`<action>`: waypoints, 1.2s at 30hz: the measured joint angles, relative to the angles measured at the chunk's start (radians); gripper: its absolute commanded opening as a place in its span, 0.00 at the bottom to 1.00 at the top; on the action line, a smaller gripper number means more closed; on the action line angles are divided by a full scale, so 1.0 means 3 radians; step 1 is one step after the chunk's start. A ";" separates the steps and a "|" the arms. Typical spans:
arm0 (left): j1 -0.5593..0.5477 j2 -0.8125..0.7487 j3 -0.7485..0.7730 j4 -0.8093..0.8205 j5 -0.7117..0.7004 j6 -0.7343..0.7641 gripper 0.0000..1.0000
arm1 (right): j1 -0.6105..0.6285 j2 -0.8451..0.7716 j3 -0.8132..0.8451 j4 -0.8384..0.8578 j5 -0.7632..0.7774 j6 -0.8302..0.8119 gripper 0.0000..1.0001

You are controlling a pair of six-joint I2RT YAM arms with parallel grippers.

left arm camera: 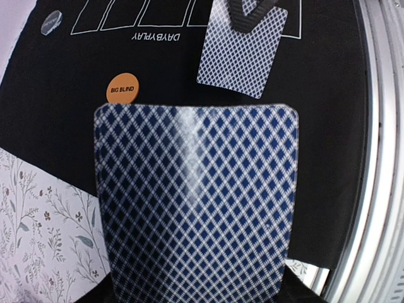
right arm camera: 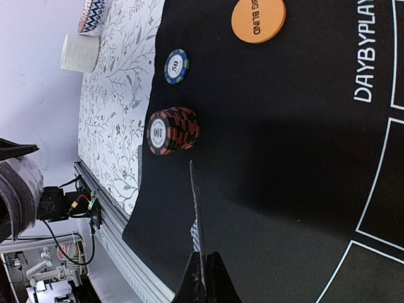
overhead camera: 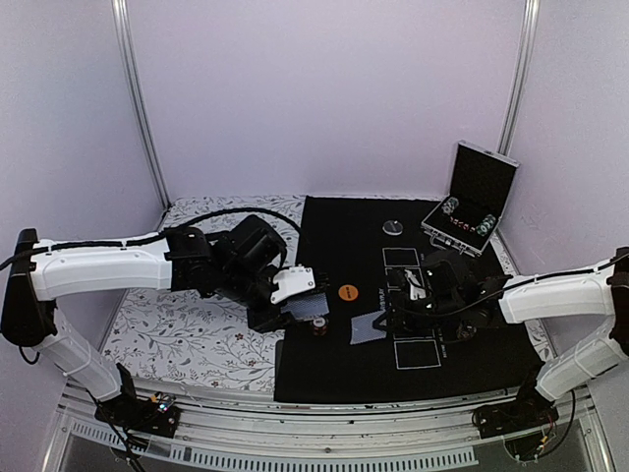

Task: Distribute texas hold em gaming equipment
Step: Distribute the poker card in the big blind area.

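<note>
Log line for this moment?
left gripper: shut on card deck | right gripper: shut on single card | Big Blind disc: on mat

The black mat [overhead camera: 324, 379] looks like matt, felt-like cloth, the flowered cover [overhead camera: 187, 339] to its left printed fabric, the diamond-backed card [left arm camera: 196, 202] glossy with a pale streak of glare, the orange disc [right arm camera: 257, 20] smooth dull plastic, and the far-right case [overhead camera: 482, 187] bright metal at its edges.

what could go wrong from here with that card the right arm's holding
The right gripper pinches the single card by one edge only, so it may slip or twist. The card hangs near the red chip stack; a low sweep might topple it.
</note>
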 measured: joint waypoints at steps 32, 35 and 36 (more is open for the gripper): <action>0.0085 -0.0025 -0.0062 0.0074 0.0078 0.0001 0.58 | 0.0000 0.0467 0.0175 0.0243 -0.0244 0.0023 0.02; 0.0085 -0.0025 -0.0064 0.0074 0.0079 0.0001 0.58 | 0.0000 0.0460 0.0207 0.0182 -0.0225 0.0009 0.02; 0.0085 -0.0027 -0.0064 0.0074 0.0079 0.0001 0.58 | 0.0000 0.0455 0.0207 0.0177 -0.0223 0.0008 0.02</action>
